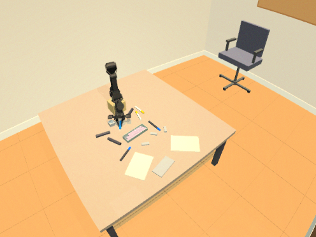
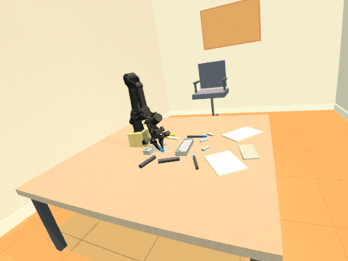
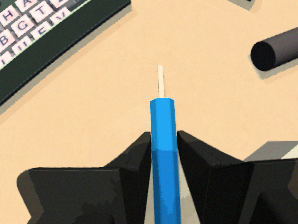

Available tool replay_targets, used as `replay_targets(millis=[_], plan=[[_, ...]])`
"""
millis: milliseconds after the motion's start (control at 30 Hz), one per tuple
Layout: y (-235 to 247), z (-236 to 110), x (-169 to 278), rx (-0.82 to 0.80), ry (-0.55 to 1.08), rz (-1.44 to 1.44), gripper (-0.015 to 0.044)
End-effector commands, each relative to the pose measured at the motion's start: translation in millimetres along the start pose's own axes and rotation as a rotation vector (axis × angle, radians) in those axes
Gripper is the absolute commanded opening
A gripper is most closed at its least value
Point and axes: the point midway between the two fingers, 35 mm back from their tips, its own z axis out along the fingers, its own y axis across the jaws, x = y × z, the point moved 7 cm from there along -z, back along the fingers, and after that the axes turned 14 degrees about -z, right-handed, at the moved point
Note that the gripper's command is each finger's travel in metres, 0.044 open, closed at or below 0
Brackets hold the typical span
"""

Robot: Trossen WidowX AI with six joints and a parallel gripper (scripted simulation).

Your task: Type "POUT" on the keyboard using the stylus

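My gripper (image 1: 120, 120) (image 2: 161, 148) (image 3: 163, 136) is shut on the blue stylus (image 1: 120, 124) (image 2: 162, 149) (image 3: 164, 165), with one black finger against each side. The stylus's thin pale tip points away from the fingers, toward the top of the wrist view. Whether the stylus touches anything below is too small to tell. The keyboard (image 1: 135, 132) (image 2: 184, 146) (image 3: 50, 50) has a dark green case and pinkish keys. It lies beside the stylus tip, at upper left in the wrist view, where only some keys show, among them H, B, G and T.
A grey block (image 1: 111, 123) (image 2: 148, 150) is close beside the gripper. Dark cylinders (image 1: 102, 134) (image 1: 114, 141) (image 3: 282, 50) lie around. Dark pens with blue ends (image 1: 125, 153) (image 1: 154, 125) and small grey pieces (image 1: 145, 144) lie near the keyboard. A yellowish box (image 2: 137, 139) stands by the arm.
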Motion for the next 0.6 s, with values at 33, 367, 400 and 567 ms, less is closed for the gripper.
replay_targets(millis=[33,367,400,567], plan=[[-0.1,-0.1,0.0,0.001,0.001,0.0,0.0],[-1.1,-7.9,-7.2,0.001,0.0,0.0,0.0],[-1.3,-9.5,-8.5,0.001,0.0,0.0,0.0],[-2.5,-18.1,-14.6,0.0,-0.001,0.0,0.0]])
